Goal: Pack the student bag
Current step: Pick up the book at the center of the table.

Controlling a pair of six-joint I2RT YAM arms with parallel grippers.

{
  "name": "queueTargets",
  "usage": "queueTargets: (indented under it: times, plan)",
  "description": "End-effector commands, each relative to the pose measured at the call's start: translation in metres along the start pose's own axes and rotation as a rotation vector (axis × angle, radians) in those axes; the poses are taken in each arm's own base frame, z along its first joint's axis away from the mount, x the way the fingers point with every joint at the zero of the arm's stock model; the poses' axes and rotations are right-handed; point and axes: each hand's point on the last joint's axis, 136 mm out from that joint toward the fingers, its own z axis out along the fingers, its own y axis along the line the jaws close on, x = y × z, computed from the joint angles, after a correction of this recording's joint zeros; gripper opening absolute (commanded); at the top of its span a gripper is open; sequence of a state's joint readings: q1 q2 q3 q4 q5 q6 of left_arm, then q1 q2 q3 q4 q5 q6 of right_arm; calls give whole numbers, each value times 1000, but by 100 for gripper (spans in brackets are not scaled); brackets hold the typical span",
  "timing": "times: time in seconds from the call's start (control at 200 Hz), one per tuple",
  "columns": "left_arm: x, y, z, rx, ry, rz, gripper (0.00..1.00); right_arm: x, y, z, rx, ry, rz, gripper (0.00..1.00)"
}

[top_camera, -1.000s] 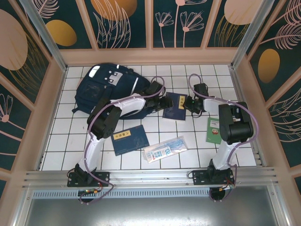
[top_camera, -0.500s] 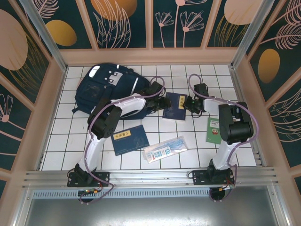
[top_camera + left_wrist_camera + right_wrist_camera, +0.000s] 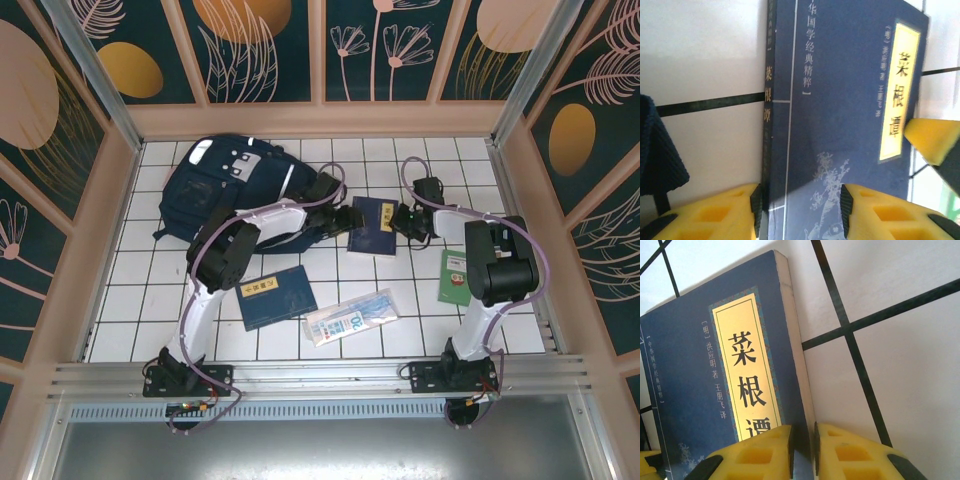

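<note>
The student bag (image 3: pixel 225 188), a dark navy backpack, lies at the far left of the tiled table, and a corner of its fabric (image 3: pixel 660 150) shows in the left wrist view. A blue book with a yellow title label (image 3: pixel 372 226) lies just right of it, between both grippers. My left gripper (image 3: pixel 340 214) (image 3: pixel 800 210) is open, its jaws straddling the spine side of the book (image 3: pixel 840 100). My right gripper (image 3: pixel 402 222) (image 3: pixel 802 450) is shut on the book's (image 3: pixel 715 380) right page edge. A yellow finger of the right gripper (image 3: pixel 935 140) shows over the cover.
A second blue book (image 3: pixel 275 297) lies near the left arm. A clear packet (image 3: pixel 350 318) sits at front centre, and a green book (image 3: pixel 456 277) beside the right arm. Wooden walls enclose the table (image 3: pixel 150 300) on three sides.
The left gripper's jaws have narrowed a little over the book's spine side, and its wrist has stayed almost in place. The right gripper holds as before.
</note>
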State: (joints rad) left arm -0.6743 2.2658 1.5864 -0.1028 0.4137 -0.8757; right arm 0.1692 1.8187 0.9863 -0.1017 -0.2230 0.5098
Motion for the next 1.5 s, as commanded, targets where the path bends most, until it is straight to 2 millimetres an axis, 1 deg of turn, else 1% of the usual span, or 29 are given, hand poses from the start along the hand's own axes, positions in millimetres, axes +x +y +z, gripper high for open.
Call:
queueTargets:
  times: [0.0, 0.075, 0.125, 0.21, 0.34, 0.4, 0.48, 0.55, 0.635, 0.69, 0.77, 0.806, 0.836, 0.896, 0.986, 1.091, 1.171, 1.261, 1.386, 1.496]
  plan:
    - [18, -86, -18, 374, 70, 27, 44, 41, -19, 16, 52, 145, 18, 20]
    - [12, -96, -30, 447, 46, 9, 42, 39, -18, 14, 48, 139, 20, 20]
    - [7, -94, -34, 463, 31, -3, 42, 39, -17, 13, 46, 138, 21, 20]
    - [4, -87, -33, 470, 28, -32, 43, 37, -15, 12, 40, 132, 22, 20]
    - [2, -88, -34, 547, 26, -81, 43, 35, -14, 11, 33, 130, 23, 20]
    - [1, -83, -29, 527, 24, -92, 43, 34, -14, 10, 34, 127, 25, 20]
    - [1, -69, -19, 433, 29, -84, 43, 34, -14, 9, 35, 126, 25, 20]
    - [0, -66, -17, 416, 26, -83, 43, 32, -13, 8, 33, 122, 25, 20]
    - [0, -57, -8, 363, 43, -92, 42, 30, -13, 6, 31, 117, 26, 20]
    - [1, -55, -6, 354, 47, -95, 39, 29, -12, 6, 28, 114, 27, 20]
    - [-1, -55, -7, 346, 41, -88, 29, 26, -10, 2, 18, 106, 31, 21]
    - [-1, -56, -7, 341, 38, -84, 24, 24, -9, 0, 13, 100, 36, 23]
    - [-2, -57, -9, 343, 35, -79, 18, 21, -8, -2, 8, 94, 41, 28]
    - [-5, -60, -13, 348, 27, -77, 9, 15, -7, -7, -1, 79, 50, 35]
    - [-12, -67, -25, 366, 7, -69, 2, 5, -3, -17, -41, 56, 66, 44]
    - [-23, -80, -45, 409, -24, -55, 0, -7, 8, -34, -168, 26, 102, 59]
    - [-29, -92, -62, 458, -38, -47, 0, -13, 24, -49, -337, 20, 130, 70]
    - [-30, -106, -79, 526, -42, -35, 0, -16, 38, -62, -491, 37, 145, 75]
    - [-29, -127, -101, 620, -38, -15, 0, -17, 54, -76, -653, 77, 146, 77]
    - [-27, -135, -111, 650, -31, 10, 0, -18, 68, -89, -774, 97, 158, 77]
